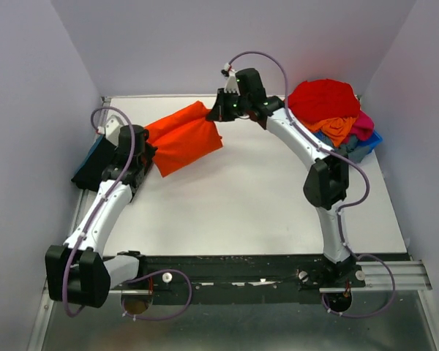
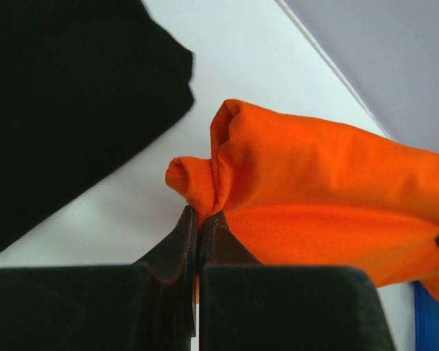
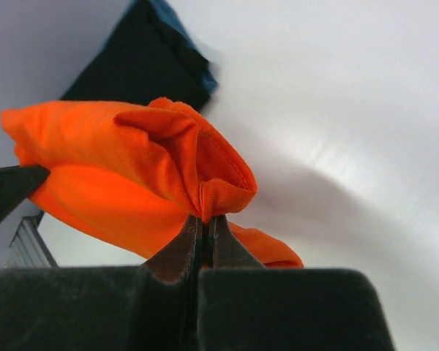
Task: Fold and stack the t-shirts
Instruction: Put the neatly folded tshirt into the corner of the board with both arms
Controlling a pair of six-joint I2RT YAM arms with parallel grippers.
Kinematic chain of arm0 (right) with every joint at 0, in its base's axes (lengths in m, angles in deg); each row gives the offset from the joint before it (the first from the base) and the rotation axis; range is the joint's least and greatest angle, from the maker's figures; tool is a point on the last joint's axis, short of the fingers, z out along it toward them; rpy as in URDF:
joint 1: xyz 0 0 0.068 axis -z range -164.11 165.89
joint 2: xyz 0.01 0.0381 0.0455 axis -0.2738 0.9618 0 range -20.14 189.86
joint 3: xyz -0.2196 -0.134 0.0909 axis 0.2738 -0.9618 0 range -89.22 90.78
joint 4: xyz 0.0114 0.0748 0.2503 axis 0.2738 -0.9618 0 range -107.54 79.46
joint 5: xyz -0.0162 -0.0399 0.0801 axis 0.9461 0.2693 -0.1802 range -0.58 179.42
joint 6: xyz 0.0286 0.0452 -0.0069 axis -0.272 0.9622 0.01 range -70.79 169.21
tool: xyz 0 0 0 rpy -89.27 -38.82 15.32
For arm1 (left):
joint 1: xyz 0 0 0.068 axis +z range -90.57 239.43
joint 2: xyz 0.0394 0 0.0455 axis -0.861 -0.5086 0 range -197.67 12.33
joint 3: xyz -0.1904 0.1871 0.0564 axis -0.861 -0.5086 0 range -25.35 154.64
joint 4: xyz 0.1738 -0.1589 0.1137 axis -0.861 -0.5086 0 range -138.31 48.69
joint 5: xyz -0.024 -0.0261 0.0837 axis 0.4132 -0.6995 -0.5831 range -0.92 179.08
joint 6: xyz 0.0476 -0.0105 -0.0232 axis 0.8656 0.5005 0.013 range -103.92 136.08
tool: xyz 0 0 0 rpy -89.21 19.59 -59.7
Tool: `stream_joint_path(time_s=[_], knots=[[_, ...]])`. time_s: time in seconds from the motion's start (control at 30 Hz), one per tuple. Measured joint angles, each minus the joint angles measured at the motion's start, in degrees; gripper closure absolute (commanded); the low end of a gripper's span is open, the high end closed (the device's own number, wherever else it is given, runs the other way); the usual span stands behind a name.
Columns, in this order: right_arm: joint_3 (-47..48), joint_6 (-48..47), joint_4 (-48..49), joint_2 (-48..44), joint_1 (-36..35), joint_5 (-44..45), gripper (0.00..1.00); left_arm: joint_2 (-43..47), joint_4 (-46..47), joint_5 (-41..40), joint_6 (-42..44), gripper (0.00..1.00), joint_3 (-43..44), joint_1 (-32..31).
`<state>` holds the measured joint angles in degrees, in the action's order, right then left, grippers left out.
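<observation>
- Your left gripper point(image 2: 197, 216) was pinched shut on one end of the orange t-shirt point(image 1: 183, 139). A small roll of hem bulged just above its closed tips.
- Your right gripper point(image 3: 203, 219) was clamped the same way on the opposite end, with a fold of cloth caught between its tips.
- The shirt hung bunched between the two grippers. Its long axis ran diagonally from the left gripper, nearer you on the left, to the right gripper near the back wall at centre. You could not tell whether the sagging middle touched the surface point(image 1: 241, 197).
- The black t-shirt point(image 1: 91, 167) lay flat at the left edge of the surface, just beside the left gripper and well apart from the right one.
- The other shirts point(image 1: 329, 110) sat heaped in the far right corner over the blue bin point(image 1: 373, 139), well apart from the orange one.
- Judging from that layout, the next move turned on the diagonal. If the orange shirt belonged on the black one, the left arm was nearer. Its end would lead, and the right end would have to swing round and follow.
</observation>
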<state>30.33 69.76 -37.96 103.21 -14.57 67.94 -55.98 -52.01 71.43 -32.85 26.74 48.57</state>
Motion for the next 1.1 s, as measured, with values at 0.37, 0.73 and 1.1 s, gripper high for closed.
stream_joint_path(time_s=[0.37, 0.73, 1.1], knots=[[14.3, 16.0, 18.0, 16.6, -7.5, -4.9, 0.99, 7.3, -14.3, -2.0, -4.7, 1.00, -0.8, 15.1], [20.9, 32.1, 38.8, 30.0, -13.3, 0.9, 0.99, 7.3, -17.7, -1.9, -6.6, 1.00, -3.8, 23.4], [23.8, 35.7, 47.2, 32.4, -16.7, 7.8, 0.99, 5.7, -14.3, 0.4, -6.8, 1.00, -4.6, 29.5]])
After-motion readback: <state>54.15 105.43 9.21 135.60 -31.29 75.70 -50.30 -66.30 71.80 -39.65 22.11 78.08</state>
